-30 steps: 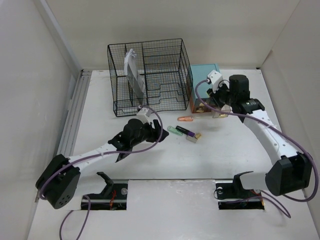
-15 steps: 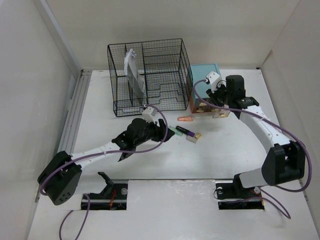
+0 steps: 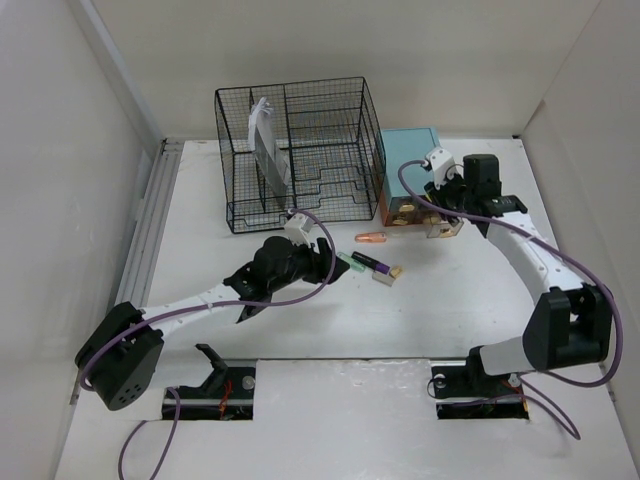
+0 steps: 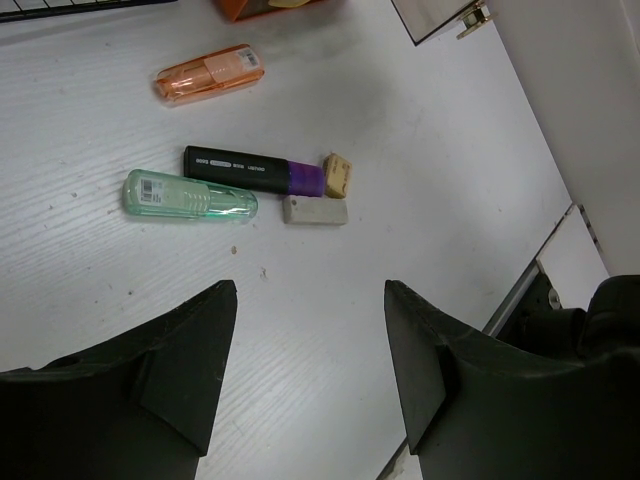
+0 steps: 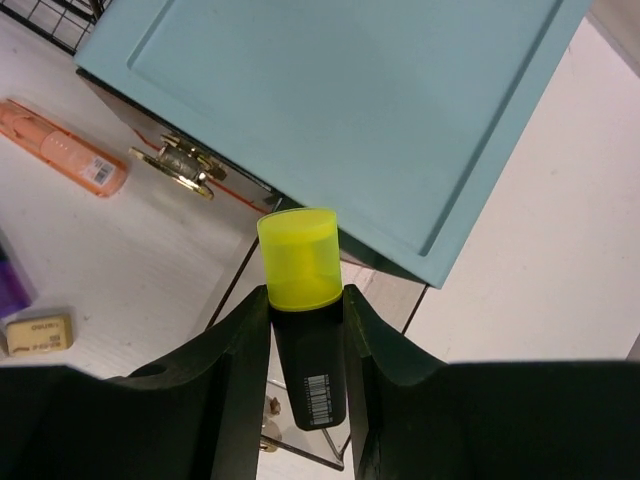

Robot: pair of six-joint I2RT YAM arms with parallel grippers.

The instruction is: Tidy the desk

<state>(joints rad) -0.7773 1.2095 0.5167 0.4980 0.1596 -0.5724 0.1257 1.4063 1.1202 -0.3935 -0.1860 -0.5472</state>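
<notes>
The white desk (image 3: 450, 310) is lit brightly and evenly from above, with only soft, pale shadows cast across it. The overhead view is rendered slightly soft; in the left wrist view the left pincer (image 4: 310, 300) is left dark and mildly blurred.

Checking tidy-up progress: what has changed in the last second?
The left gripper, open, moved right toward the purple marker. The right arm's elbow swung inward; the right gripper, shut on the yellow highlighter, shifted slightly beside the teal box. The marker, box and wire rack stayed put.
</notes>
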